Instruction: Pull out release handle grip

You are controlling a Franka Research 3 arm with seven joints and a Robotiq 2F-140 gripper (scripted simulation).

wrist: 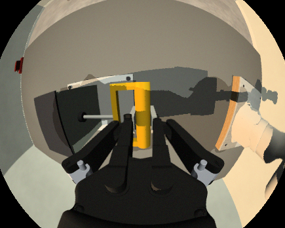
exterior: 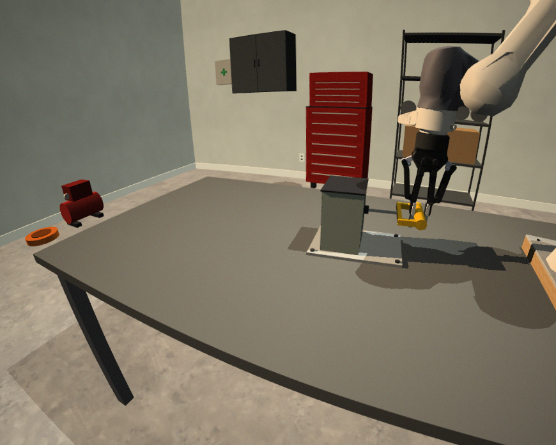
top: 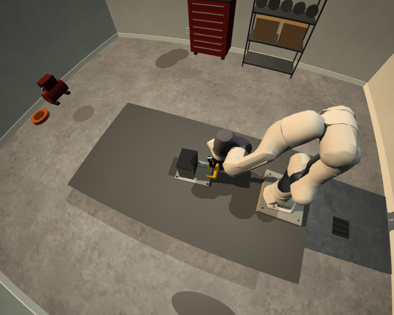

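The release handle's grip (top: 215, 172) (exterior: 419, 217) (wrist: 142, 98) is a yellow frame with a thick round bar. It stands out from its housing (top: 187, 162) (exterior: 342, 220) (wrist: 80, 114), a grey-green box with a dark top, on a thin rod (exterior: 383, 211) (wrist: 98, 116) that shows bare between them. My gripper (exterior: 420, 210) (wrist: 143, 111) points down from above and is shut on the bar, one finger on the housing side and one on the far side. The lower fingertips are partly hidden behind the bar in the exterior view.
The housing stands on a light base plate (top: 190, 180) (exterior: 335, 258) (wrist: 118, 78), bolted to the grey table (top: 139, 152) (exterior: 211, 268). The grip is above the plate's front end. My arm's wooden-edged mounting base (top: 261, 193) (exterior: 542, 277) (wrist: 230, 114) stands beyond the grip, away from the housing.
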